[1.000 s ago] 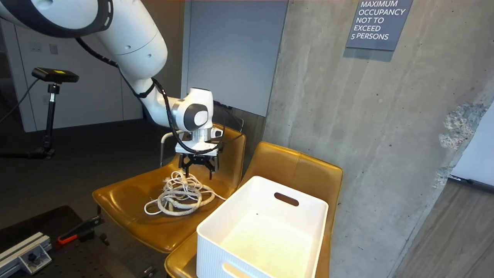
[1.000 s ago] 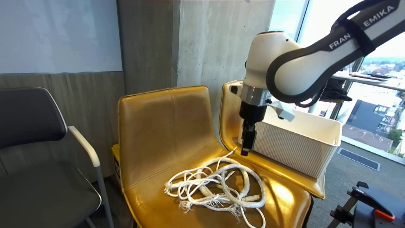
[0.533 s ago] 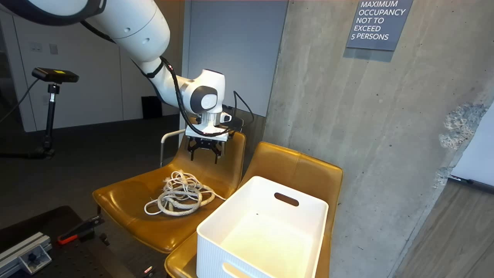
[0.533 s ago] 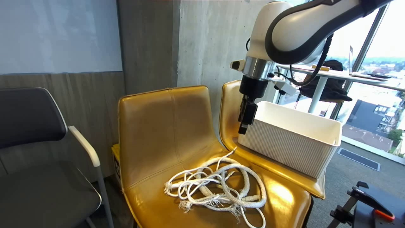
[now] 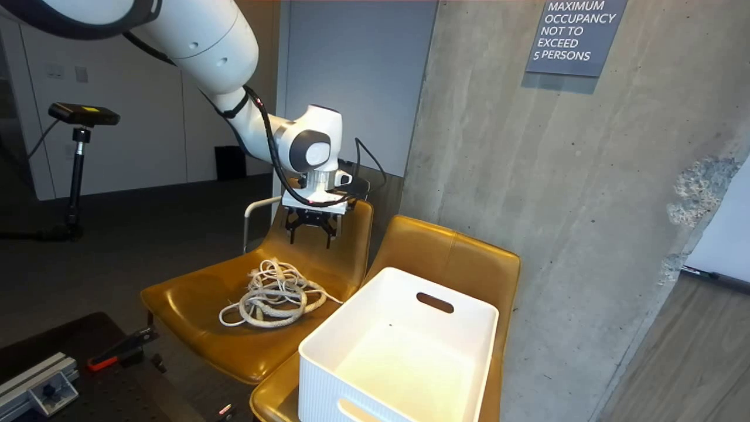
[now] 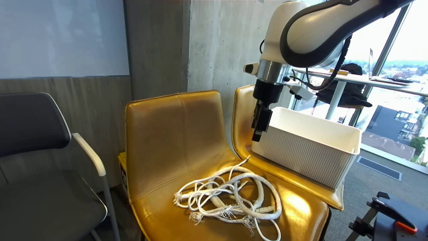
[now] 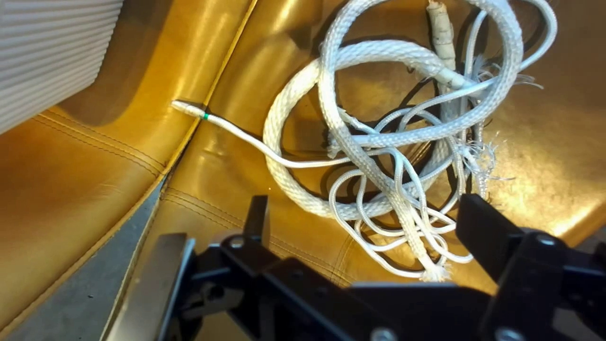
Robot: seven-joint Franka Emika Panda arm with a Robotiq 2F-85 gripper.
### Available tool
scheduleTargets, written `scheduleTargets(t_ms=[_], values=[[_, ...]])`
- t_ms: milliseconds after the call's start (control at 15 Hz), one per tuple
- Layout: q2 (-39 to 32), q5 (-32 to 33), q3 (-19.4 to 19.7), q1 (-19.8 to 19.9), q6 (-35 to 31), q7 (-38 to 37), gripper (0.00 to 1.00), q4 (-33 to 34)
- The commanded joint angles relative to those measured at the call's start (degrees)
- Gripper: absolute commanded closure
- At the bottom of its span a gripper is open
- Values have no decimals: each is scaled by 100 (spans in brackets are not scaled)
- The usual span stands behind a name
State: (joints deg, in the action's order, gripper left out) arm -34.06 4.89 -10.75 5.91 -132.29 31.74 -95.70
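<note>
Nearest to us in the wrist view is the gripper [image 7: 364, 195], its two fingers spread wide with nothing between them. We find it pointing down above the seat, well apart from what lies there. Below it we see the white rope [image 7: 378, 176], a tangle of thick coils and thin cords with frayed ends, resting on the tan chair [image 6: 174, 144]. One thin end reaches over the seam toward the second chair [image 5: 451, 240]; whether it touches that chair we cannot tell.

Judging by how things lie, we would say that handling the rope has no finished step to show: no strand is pinched or raised, and the whole tangle is left loose on the seat.

Just beside it, we see the white bin [image 6: 301, 157] standing upright on the second chair, its inside turned up to us in one exterior view. Farther out, in an exterior view, a grey chair [image 6: 50, 204] stands to one side. Beyond the seats, in both exterior views, we have the concrete wall [image 5: 586, 205], which carries a sign [image 5: 577, 35] about occupancy, and farthest off a bright window [image 6: 408, 67].
</note>
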Motion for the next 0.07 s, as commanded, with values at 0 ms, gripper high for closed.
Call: scheduleTargets(t_ms=[0], values=[[8,-80,105,-93,10,45,0,10]])
